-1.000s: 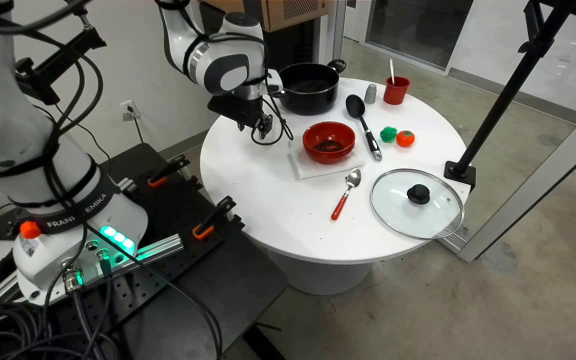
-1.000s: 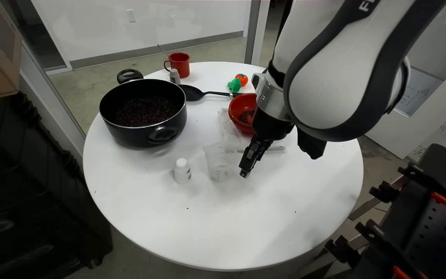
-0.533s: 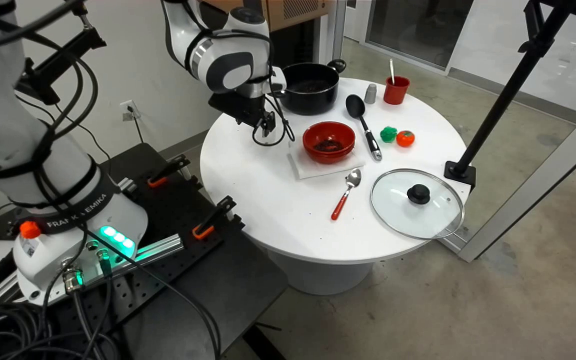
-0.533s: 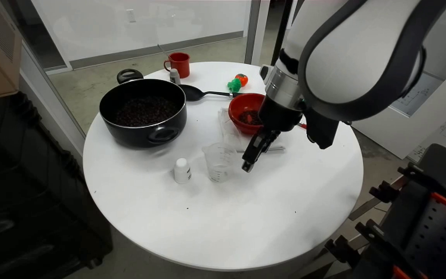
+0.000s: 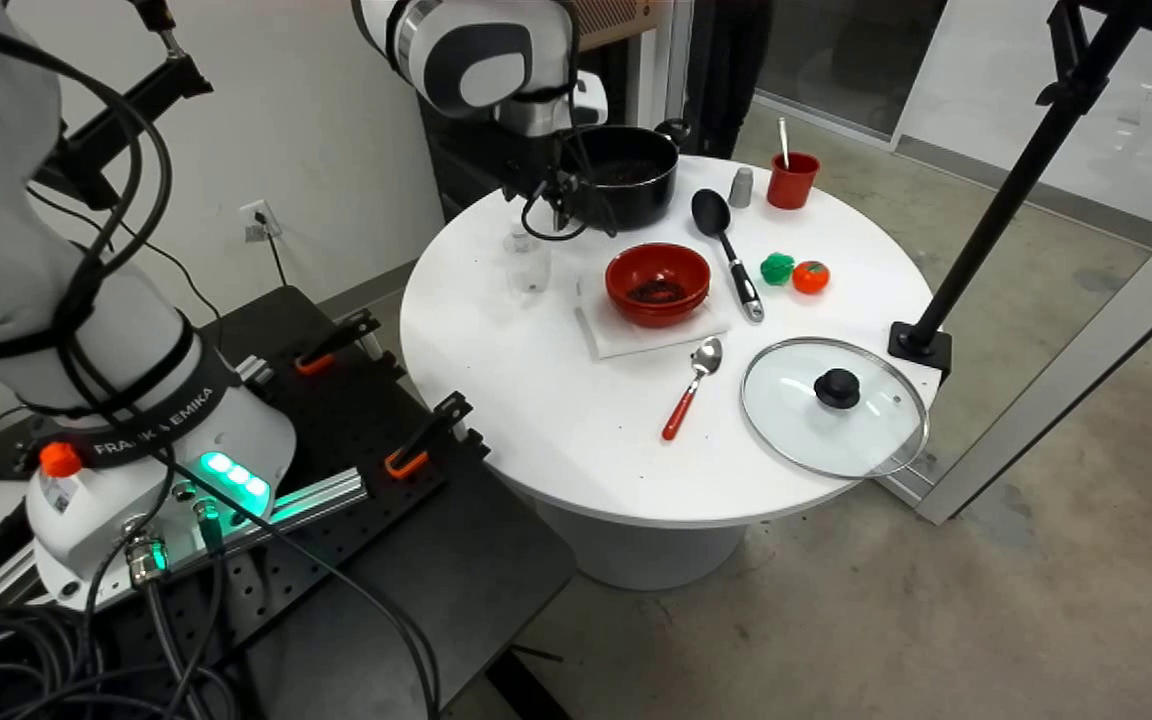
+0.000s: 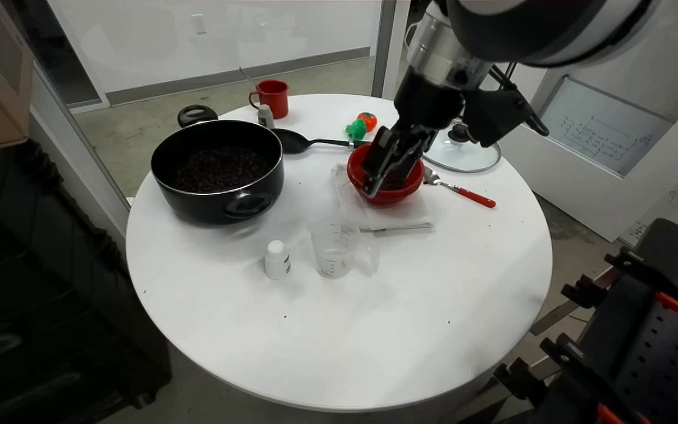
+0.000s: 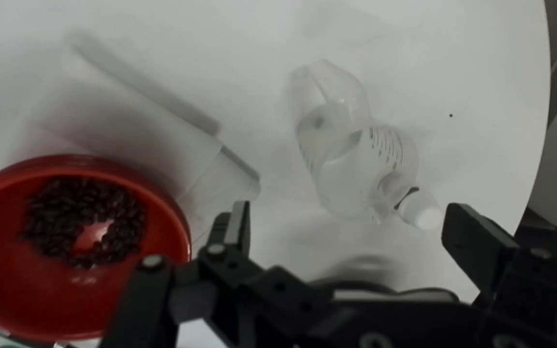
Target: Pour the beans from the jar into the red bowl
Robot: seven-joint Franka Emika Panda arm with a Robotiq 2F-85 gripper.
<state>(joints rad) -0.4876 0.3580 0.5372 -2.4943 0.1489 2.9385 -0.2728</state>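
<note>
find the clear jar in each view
In an exterior view: jar above-left of centre, left of red bowl.
In an exterior view: jar below centre, lower left of red bowl.
Wrist view: jar right of centre, upper right of red bowl.
Shared landmark: red bowl.

We see a round white desk [image 5: 536, 420] standing on a mottled concrete floor [image 5: 816, 620]. On the pale wall [image 5: 286, 110] we spot an outlet [image 5: 256, 222].

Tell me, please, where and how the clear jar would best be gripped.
Probably by its handle, coming down from above on the handle's side, with the open gripper straddling it. The clear jar stands upright, and the handle juts out away from the white shaker, which stands close to the opposite side.
</note>
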